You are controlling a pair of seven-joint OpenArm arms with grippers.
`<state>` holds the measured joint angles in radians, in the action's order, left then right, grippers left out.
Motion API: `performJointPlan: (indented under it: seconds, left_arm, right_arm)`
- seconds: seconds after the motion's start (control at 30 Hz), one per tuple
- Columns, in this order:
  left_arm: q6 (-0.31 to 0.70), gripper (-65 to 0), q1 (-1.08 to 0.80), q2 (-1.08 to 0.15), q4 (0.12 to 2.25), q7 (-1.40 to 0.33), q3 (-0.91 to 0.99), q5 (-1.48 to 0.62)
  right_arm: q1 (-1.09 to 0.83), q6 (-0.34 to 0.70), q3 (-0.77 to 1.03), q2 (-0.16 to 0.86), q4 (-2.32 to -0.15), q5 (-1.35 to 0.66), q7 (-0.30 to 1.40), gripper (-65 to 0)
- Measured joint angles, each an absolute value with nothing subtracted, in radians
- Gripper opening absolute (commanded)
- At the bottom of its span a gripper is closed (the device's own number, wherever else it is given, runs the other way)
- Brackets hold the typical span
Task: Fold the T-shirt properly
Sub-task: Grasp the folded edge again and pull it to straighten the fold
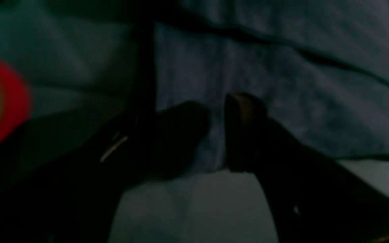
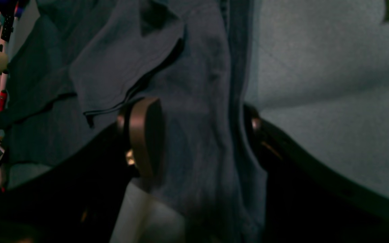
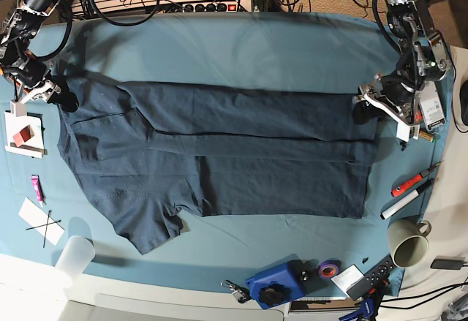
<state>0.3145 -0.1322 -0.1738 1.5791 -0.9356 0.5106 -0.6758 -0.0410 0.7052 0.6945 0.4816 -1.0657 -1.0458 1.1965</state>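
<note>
The T-shirt (image 3: 241, 112) lies partly folded across the tabletop (image 3: 241, 50); the left end effector (image 3: 371, 116) stands open over its edge at one end; the right end effector (image 3: 67, 100) is open too, its fingers astride the cloth's opposite end.

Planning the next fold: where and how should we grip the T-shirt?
I'd pinch the two corners of the far edge of the T-shirt, coming from above, one jaw each side of the cloth: it lies flat and wide, and both open grippers already stand there.
</note>
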Motion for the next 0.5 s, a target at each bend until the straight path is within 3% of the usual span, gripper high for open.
performJointPlan:
  seconds: [0.1, 0.23, 0.27, 0.5]
  left_arm:
    - [0.332, -44.1, -0.124, -0.178, 1.547, -0.975, 0.512, -0.736]
    - [0.333, -62.3, -0.125, -0.174, 1.542, -1.023, 0.511, -0.748]
    - [0.333, -65.0, -0.125, -0.172, 1.542, -1.027, 0.511, -0.747]
    - [0.287, -65.0, -0.138, -0.165, 1.639, -1.157, 0.505, -0.723]
  right_arm:
    - [-0.038, 0.704, 0.694, 0.481, -1.065, -1.035, 1.212, -50.1]
    - [-0.030, 0.703, 0.693, 0.479, -1.061, -1.023, 1.223, -65.0]
    - [-0.027, 0.703, 0.693, 0.479, -1.061, -1.023, 1.228, -65.0]
    - [-0.028, 0.696, 0.714, 0.470, -1.090, -1.072, 1.307, -65.0]
